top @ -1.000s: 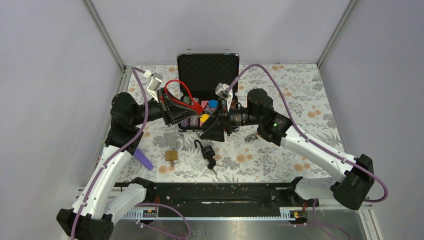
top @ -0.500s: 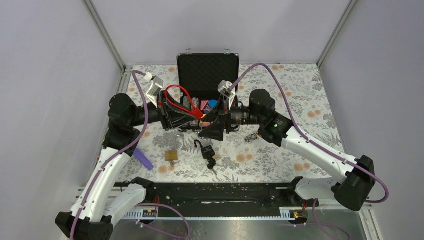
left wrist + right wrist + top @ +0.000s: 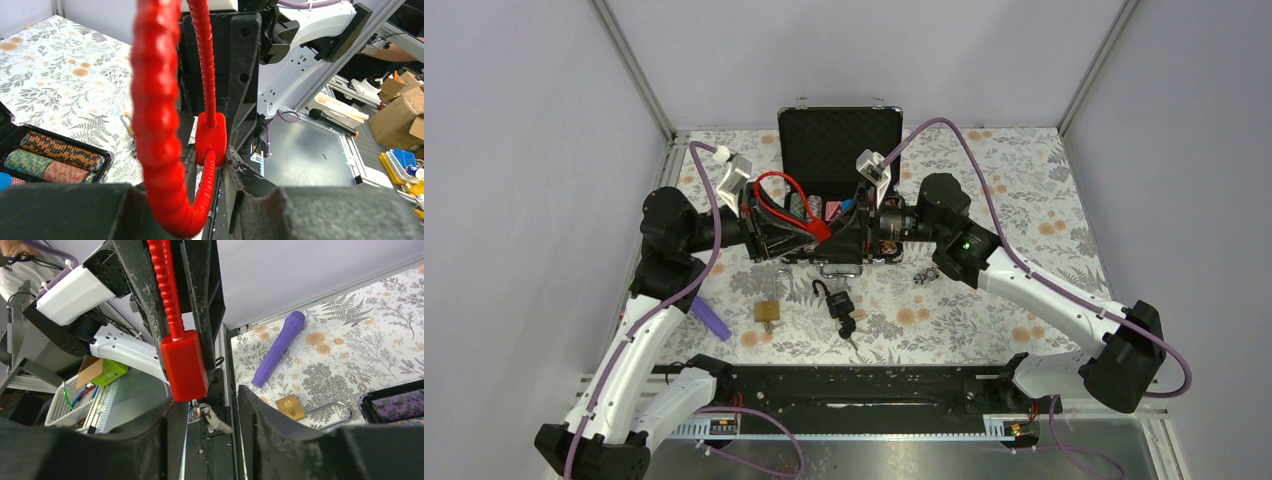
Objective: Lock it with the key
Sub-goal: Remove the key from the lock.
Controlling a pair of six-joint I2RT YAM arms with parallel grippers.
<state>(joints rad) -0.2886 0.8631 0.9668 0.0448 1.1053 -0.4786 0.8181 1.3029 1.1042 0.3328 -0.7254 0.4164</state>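
Right gripper [image 3: 206, 402] has moved in, jaws parted, toward one red cable lock [image 3: 183, 362] clenched by the left gripper [image 3: 211, 162].

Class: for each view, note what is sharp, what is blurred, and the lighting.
Top external: even light, no glare, black padlock sharp. Left wrist: near loop of the red cable lock soft, floral table crisp. Right wrist: fingers of the right end effector dark and blurred; purple tool sharp.
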